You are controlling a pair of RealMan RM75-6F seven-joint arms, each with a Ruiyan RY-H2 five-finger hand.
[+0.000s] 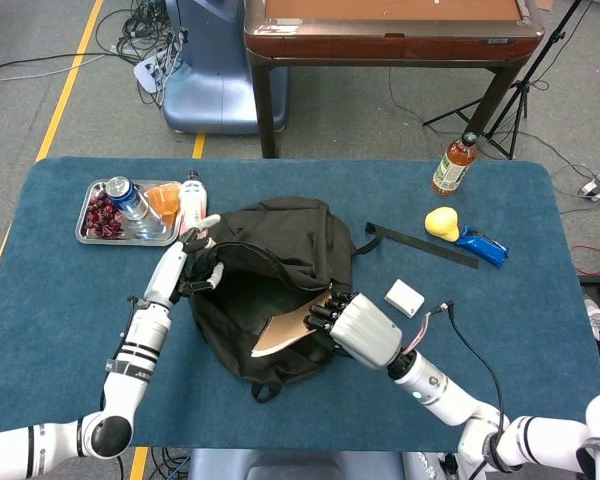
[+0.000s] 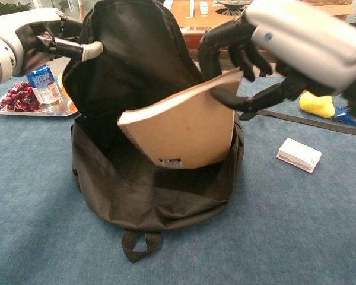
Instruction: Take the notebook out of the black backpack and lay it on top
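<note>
The black backpack [image 1: 280, 255] [image 2: 142, 71] lies on the blue table with its mouth open toward me. My left hand [image 1: 193, 258] [image 2: 44, 41] grips the upper flap and holds it up. My right hand [image 1: 355, 325] [image 2: 285, 41] pinches the tan spiral notebook [image 1: 285, 333] [image 2: 184, 127] by its upper right corner. The notebook is tilted and lifted above the bag's mouth, most of it outside, its lower edge still over the opening.
A metal tray [image 1: 90, 235] with a can, grapes and a cup stands at the back left, a bottle beside it. A small white box [image 1: 405, 296] [image 2: 298, 155], a black strap [image 1: 420, 244], a yellow pear [image 1: 441, 223], a blue packet and a tea bottle [image 1: 454, 163] lie to the right.
</note>
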